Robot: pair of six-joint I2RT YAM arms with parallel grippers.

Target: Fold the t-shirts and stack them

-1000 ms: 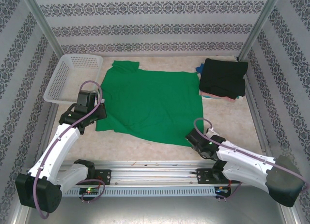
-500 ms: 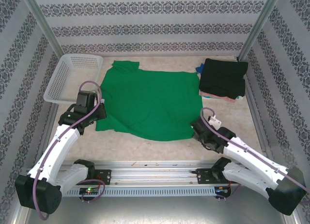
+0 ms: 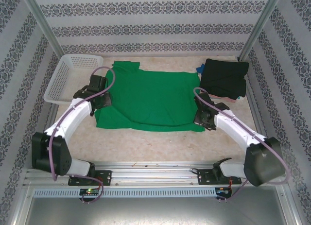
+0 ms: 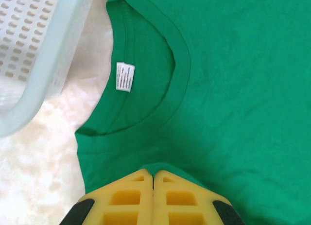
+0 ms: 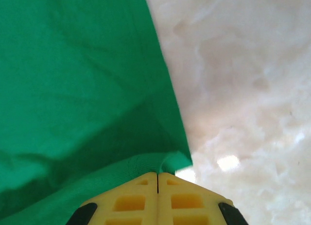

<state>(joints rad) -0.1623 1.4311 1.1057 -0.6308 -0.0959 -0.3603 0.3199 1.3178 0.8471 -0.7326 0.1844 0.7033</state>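
Green t-shirt (image 3: 150,96) spread across the middle of the worktop (image 3: 146,145), collar to the left beside a white basket (image 3: 68,72), hem to the right; black t-shirt (image 3: 224,77) already folded at the far right, resting on a pink one (image 3: 232,98), with a scrap of blue (image 3: 200,68) at its left edge; left hand (image 4: 154,175) pressed together, pinching green cloth at the near shoulder just below the collar; right hand (image 5: 157,176) likewise pressed together, pinching the near hem corner, bare worktop just to its right; judged to be the first lengthwise fold, near long edge gripped at both ends, seemingly lifted a little, not yet laid over; next move calling for both hands to travel toward the far side at an even pace, cloth taut between them, near edge set down along the far edge before letting go; some risk of thin fabric slipping from a pinch or sagging in the middle and creasing.
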